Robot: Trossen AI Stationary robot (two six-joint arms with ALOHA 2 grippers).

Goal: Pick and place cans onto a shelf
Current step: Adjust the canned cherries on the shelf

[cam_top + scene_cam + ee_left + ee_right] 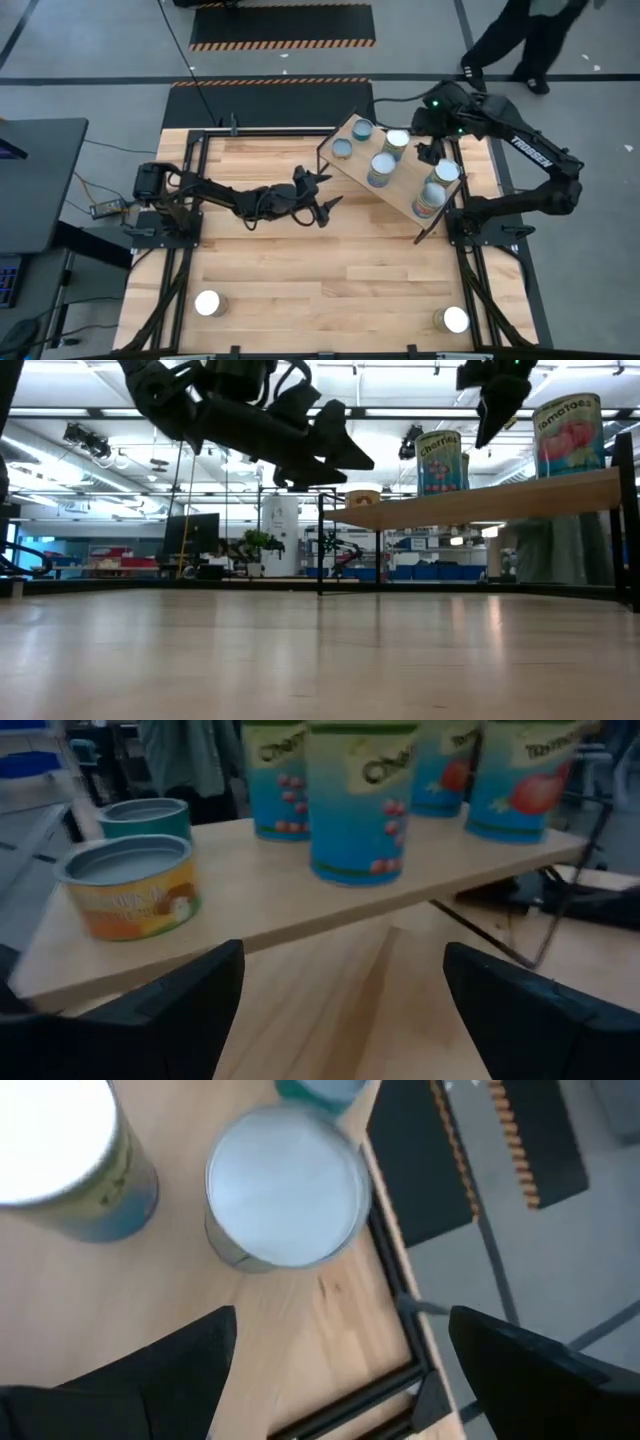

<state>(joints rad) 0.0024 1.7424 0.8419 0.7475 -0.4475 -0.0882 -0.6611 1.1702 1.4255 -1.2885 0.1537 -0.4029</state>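
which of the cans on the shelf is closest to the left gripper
The short can with the orange label, at the shelf end facing the left gripper. The others are taller blue-labelled cans or sit farther back.

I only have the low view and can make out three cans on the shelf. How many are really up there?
Observer: Six cans stand on the shelf, in two rows.
Operator: Are any others on the table?
Observer: Yes, two loose cans on the table, one near each front corner.
Operator: Are the grippers free?
Observer: Both are open and empty. The left gripper hovers beside the shelf's end, and the right gripper is above the cans on the shelf.
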